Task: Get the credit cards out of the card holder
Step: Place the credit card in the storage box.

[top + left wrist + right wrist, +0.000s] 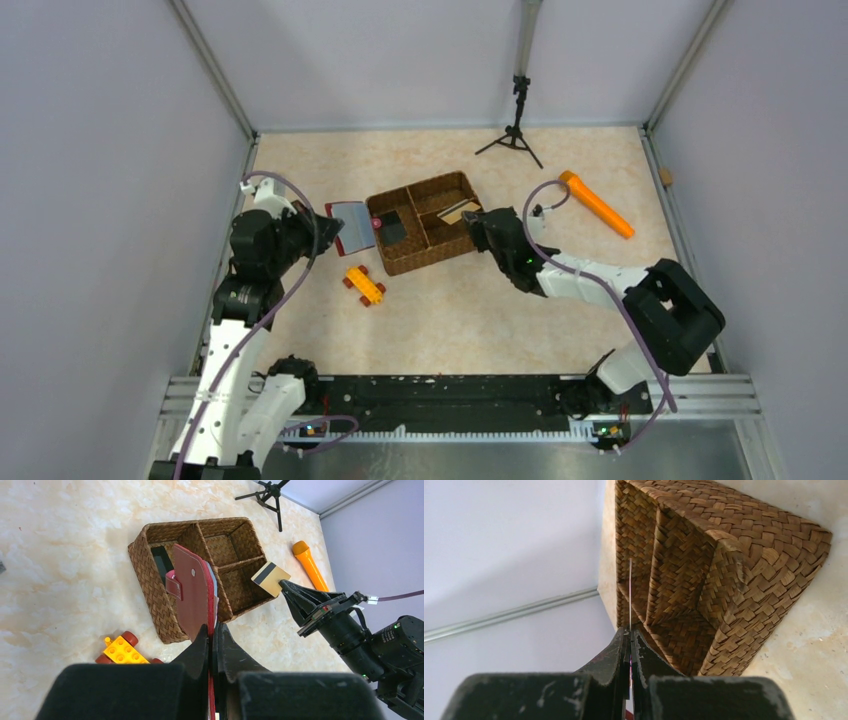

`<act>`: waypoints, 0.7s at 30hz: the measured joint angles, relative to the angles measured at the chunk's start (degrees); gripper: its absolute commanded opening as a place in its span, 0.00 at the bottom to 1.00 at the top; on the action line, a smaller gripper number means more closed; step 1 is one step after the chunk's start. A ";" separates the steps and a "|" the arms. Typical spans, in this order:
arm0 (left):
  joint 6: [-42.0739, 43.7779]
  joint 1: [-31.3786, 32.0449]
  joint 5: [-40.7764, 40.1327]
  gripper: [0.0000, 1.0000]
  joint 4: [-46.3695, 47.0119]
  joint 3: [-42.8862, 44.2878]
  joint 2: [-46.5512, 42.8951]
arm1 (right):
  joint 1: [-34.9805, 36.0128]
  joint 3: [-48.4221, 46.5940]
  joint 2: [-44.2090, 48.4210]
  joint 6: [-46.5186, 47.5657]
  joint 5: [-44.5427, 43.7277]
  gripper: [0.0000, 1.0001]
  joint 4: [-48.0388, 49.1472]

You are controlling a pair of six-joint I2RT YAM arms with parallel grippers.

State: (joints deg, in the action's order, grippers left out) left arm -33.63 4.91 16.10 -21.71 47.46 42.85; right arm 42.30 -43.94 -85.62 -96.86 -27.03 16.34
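Left wrist view: the left claw [214,635] is clamped on the lower edge of the card holder [192,590]. The dark red wallet stands on edge straight ahead of the fingertips. Its strap tab sits on the left face and a sliver of pale lining shows along the right.

Just beyond the wallet is the wicker basket [150,565]. A black card [161,562] lies flat in the basket compartment nearest this claw, partly hidden behind the wallet.

Ahead and to the right, the right claw [284,586] is pinched shut on one corner of the tan-gold card [270,577]. The card is in the air over the basket's right-hand compartments, with its dark stripe facing the camera. In the right wrist view the card is only a thin edge rising from between the closed fingers, with the basket's woven wall just behind it.

Below and left of the left claw, a yellow toy car [122,650] rests on the table [60,555]. An orange cylinder [310,567] lies beyond the right claw, and a small black tripod [267,492] stands at the far end.
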 measured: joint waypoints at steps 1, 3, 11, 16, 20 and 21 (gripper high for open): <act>0.20 0.00 -0.15 0.00 0.00 0.00 0.00 | 0.31 -0.39 -0.55 -0.57 -0.59 0.00 -0.42; 0.61 0.00 -0.35 0.00 -0.11 0.07 -0.15 | 0.81 -0.92 -1.53 -1.42 -1.68 0.00 -0.94; 1.31 0.00 -0.52 0.00 -1.31 0.57 -0.74 | 1.77 -2.73 -5.62 -4.33 -4.39 0.00 -2.67; 2.19 0.00 -0.52 0.00 -2.47 0.66 -0.72 | 1.79 -4.28 -8.72 -4.79 -4.83 0.14 -2.10; 2.32 0.00 -0.52 0.00 -2.60 0.66 -0.72 | 1.86 -4.96 -10.16 -4.81 -4.83 0.45 -1.49; 2.32 0.00 -0.52 0.00 -2.62 0.66 -0.72 | 1.88 -4.96 -10.16 -4.72 -4.83 0.46 -1.55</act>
State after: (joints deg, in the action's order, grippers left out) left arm -31.31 4.91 15.57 -24.34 48.12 42.13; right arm 44.18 -48.90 -95.79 -101.58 -31.86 14.79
